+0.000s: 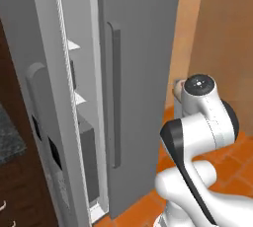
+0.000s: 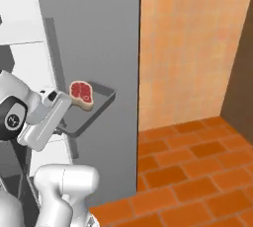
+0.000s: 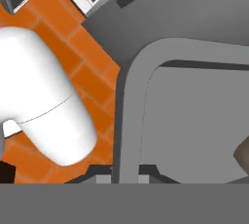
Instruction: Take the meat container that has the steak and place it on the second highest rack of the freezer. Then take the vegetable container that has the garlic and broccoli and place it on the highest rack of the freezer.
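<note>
One tray (image 2: 96, 103) with the steak (image 2: 81, 93) is pinched by the claw (image 2: 63, 122); next, I think, comes the second highest rack (image 1: 79, 98).

An orange tiled floor (image 2: 197, 171) runs to a tan wall (image 2: 188, 48). Dark wooden cabinets (image 1: 20, 191) stand at the left under a speckled grey counter (image 1: 10, 139).

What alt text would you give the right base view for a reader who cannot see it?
The white arm's gripper holds a grey tray by its rim in front of the grey freezer door, with a red steak lying on the tray. To the right are an orange wall and an orange tiled floor.
</note>
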### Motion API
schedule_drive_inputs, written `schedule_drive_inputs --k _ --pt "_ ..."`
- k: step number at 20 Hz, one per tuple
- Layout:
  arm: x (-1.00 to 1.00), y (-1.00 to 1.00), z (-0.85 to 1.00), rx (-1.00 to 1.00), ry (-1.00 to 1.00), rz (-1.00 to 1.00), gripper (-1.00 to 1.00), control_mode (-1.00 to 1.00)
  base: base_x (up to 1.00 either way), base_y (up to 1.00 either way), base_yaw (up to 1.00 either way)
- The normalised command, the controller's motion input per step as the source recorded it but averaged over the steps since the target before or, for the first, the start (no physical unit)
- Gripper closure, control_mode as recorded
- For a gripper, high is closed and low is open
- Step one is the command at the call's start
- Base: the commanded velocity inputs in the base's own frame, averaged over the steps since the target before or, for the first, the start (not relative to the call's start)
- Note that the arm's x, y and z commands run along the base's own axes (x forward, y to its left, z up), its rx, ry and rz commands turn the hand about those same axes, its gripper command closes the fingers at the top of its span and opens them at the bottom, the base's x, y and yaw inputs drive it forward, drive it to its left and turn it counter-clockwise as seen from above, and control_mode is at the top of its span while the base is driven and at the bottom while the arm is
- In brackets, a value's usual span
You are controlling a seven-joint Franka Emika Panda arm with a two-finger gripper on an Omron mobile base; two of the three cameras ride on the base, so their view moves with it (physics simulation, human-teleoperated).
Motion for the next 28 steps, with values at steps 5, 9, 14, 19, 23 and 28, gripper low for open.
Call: schedule_drive_inputs --k 5,9,14,19,23,28 --pt "0.0 0.0 0.0 0.0 0.0 0.0 1.0 1.0 0.31 -0.15 0.68" --pt "0.0 0.0 0.0 0.0 0.0 0.0 1.0 1.0 0.18 -0.04 0.68" --pt "0.0 0.0 0.0 0.0 0.0 0.0 1.0 1.0 0.36 -0.21 0.58" --pt "0.0 0.0 0.0 0.0 0.0 0.0 1.0 1.0 0.54 -0.13 0.51" --pt "0.0 0.0 0.0 0.0 0.0 0.0 1.0 1.0 0.45 -0.21 0.37" --pt "0.59 -0.38 -0.03 0.09 0.0 0.04 1.0 -1.0 0.0 0.0 0.0"
